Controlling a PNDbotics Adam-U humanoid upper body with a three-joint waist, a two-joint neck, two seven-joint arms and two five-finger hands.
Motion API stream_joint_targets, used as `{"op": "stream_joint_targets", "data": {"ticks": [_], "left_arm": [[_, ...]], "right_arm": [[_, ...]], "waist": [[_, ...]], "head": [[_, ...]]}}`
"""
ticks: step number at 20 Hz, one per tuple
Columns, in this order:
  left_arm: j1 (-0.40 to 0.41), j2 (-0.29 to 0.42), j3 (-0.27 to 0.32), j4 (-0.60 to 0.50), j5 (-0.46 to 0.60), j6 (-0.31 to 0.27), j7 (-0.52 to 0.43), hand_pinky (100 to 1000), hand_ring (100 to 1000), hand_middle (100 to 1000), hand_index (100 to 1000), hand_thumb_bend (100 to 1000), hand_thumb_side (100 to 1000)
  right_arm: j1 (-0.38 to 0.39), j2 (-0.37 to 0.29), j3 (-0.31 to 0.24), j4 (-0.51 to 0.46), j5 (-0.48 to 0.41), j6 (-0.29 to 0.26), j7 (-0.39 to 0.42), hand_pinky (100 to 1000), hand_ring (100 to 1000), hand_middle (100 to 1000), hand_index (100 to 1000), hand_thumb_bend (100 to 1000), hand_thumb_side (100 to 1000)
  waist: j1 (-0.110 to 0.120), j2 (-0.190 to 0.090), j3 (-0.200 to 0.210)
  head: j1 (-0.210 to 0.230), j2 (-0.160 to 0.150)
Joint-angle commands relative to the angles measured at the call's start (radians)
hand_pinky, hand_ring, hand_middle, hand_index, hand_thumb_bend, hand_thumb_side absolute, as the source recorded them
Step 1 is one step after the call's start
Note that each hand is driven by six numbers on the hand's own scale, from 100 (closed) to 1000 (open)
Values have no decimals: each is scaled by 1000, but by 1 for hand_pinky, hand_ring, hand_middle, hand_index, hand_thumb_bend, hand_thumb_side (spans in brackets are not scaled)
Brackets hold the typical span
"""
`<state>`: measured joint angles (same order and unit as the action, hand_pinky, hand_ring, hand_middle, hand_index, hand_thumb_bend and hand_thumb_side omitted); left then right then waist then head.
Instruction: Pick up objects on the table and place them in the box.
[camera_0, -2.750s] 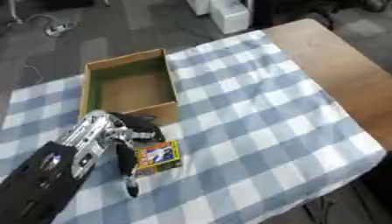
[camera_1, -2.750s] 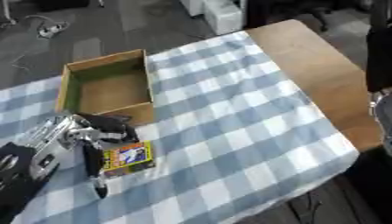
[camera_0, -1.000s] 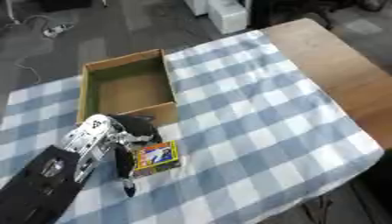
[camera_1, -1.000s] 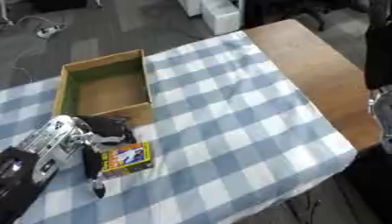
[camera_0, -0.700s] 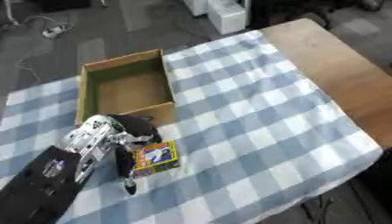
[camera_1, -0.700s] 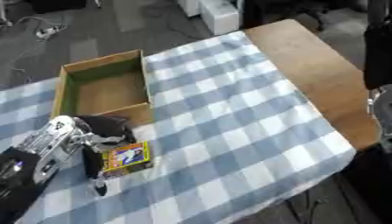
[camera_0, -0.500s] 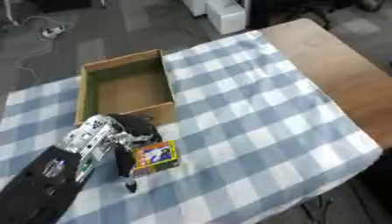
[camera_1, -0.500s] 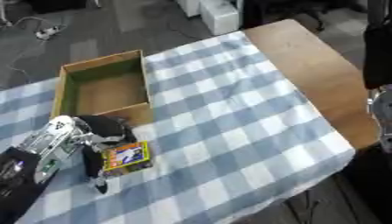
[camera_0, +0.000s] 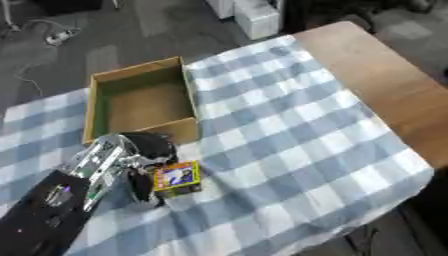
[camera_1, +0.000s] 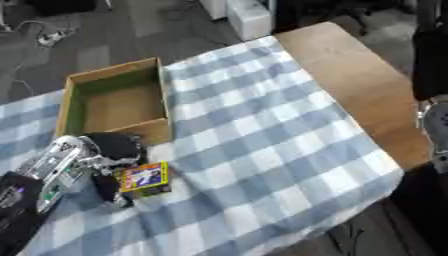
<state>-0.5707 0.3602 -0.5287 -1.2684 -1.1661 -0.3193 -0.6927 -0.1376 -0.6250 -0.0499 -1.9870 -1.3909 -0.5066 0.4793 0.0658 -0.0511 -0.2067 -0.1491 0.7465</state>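
An open cardboard box (camera_0: 98, 102) stands at the back left of the checked cloth, and I see nothing in it. Just in front of its near wall is a dark finger of my left hand. A small yellow pack with a picture on it (camera_0: 178, 177) lies a little nearer. My left hand (camera_0: 107, 161) comes in from the lower left and sits just left of the yellow pack. A dark part of the hand (camera_0: 140, 187) hangs beside the pack. My right hand (camera_1: 435, 122) shows only at the right edge of the right eye view, over the bare wood.
The blue and white checked cloth (camera_0: 289, 150) covers most of the table. A bare wooden strip (camera_0: 376, 80) runs along its right side. Beyond the table edges are grey floor, cables and white units at the back.
My left hand has drawn back slightly toward the lower left. The yellow pack and the box lie where they were.
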Motion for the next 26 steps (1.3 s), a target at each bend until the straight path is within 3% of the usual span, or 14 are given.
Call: {"op": "stream_joint_targets", "data": {"ticks": [1, 2, 3, 4, 5, 6, 7, 8, 10, 19, 26], "left_arm": [[-1, 7, 4, 8, -13, 0, 35, 100, 277, 417, 662, 100, 527], [0, 6, 5, 10, -10, 2, 43, 100, 237, 361, 589, 100, 667], [1, 5, 6, 11, -2, 4, 50, 100, 234, 356, 582, 100, 670], [1, 5, 6, 12, 6, 6, 56, 100, 199, 306, 512, 100, 712], [2, 5, 6, 12, 18, 9, 62, 100, 220, 336, 555, 100, 681], [3, 3, 6, 11, 33, 10, 70, 100, 131, 224, 394, 100, 751], [5, 3, 6, 9, 63, 10, 87, 100, 154, 252, 429, 100, 743], [6, 4, 4, 7, 86, 10, 100, 100, 100, 138, 343, 100, 757], [7, 8, -3, -3, 133, 2, 138, 100, 100, 100, 332, 100, 749], [5, 34, -14, -75, 233, -62, 270, 100, 100, 100, 289, 100, 727], [-7, 59, 34, -186, 283, -47, 340, 100, 100, 100, 287, 100, 714]], "right_arm": [[-11, -29, -12, -13, -5, -1, 1, 375, 318, 347, 567, 100, 1000], [-11, -29, -12, -13, -5, -2, 1, 375, 318, 347, 567, 100, 1000], [-11, -29, -12, -13, -4, -2, 1, 375, 318, 347, 567, 100, 1000], [-11, -29, -12, -13, -4, -2, 1, 375, 318, 347, 567, 100, 1000], [-11, -29, -12, -13, -4, -2, 0, 375, 318, 347, 567, 100, 1000], [-11, -29, -12, -13, -4, -2, 0, 374, 318, 347, 567, 100, 1000], [-12, -29, -12, -13, -4, -2, 0, 375, 318, 347, 567, 100, 1000], [-12, -29, -12, -13, -4, -2, 0, 374, 318, 346, 567, 100, 1000], [-12, -30, -12, -13, -4, -2, 0, 374, 318, 346, 567, 100, 1000], [-10, -30, -12, -13, -3, -2, 2, 371, 316, 346, 567, 100, 1000], [-7, -31, -13, -13, -1, -4, 2, 370, 315, 346, 567, 100, 1000]], "waist": [[-5, -3, 1], [-5, -3, 1], [-5, -3, 1], [-5, -3, 0], [-5, -3, 0], [-5, -3, 0], [-5, -3, 0], [-5, -4, 0], [-5, -4, 0], [-5, -4, 1], [-6, -6, 4]], "head": [[-3, -4], [-3, -4], [-3, -4], [-2, -4], [-2, -4], [-2, -5], [-2, -6], [-2, -6], [-2, -7], [-4, -10], [-9, -14]]}}
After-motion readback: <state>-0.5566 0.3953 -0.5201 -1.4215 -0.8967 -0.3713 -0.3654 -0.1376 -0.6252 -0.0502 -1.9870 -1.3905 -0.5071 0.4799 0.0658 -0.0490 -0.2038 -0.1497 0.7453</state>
